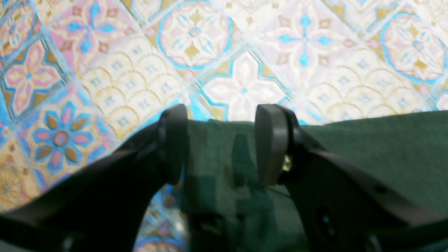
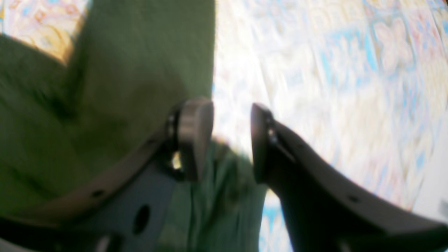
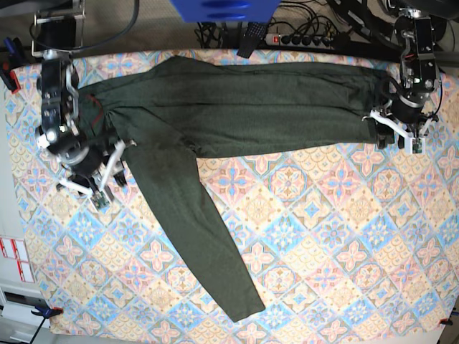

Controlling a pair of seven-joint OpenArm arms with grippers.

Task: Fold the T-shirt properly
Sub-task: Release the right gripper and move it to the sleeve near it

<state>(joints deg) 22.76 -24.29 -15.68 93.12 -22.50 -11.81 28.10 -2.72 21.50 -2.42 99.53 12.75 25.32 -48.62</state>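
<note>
Patterned cloth (image 3: 344, 236) covered the table; the shirt (image 3: 244, 107) lay across its far side, one sleeve (image 3: 197, 236) trailing toward the near edge; the left gripper (image 1: 222, 143) stood open over the hem; the right gripper (image 2: 231, 140) stood open beside the shirt's other end.

Tabletop (image 3: 344, 236) covered in patterned cloth: pastel tile motifs, blue, pink, yellow, cream, floral and scalloped diamonds; same pattern filled both wrist views, blurred in right wrist view. Blue box (image 3: 224, 10) sat at far edge, centre. Black power strip (image 3: 305, 39) with tangled cables (image 3: 215, 32) lay behind far edge. White labels with red marks (image 3: 14, 258) stood beside tabletop's near left edge
</note>
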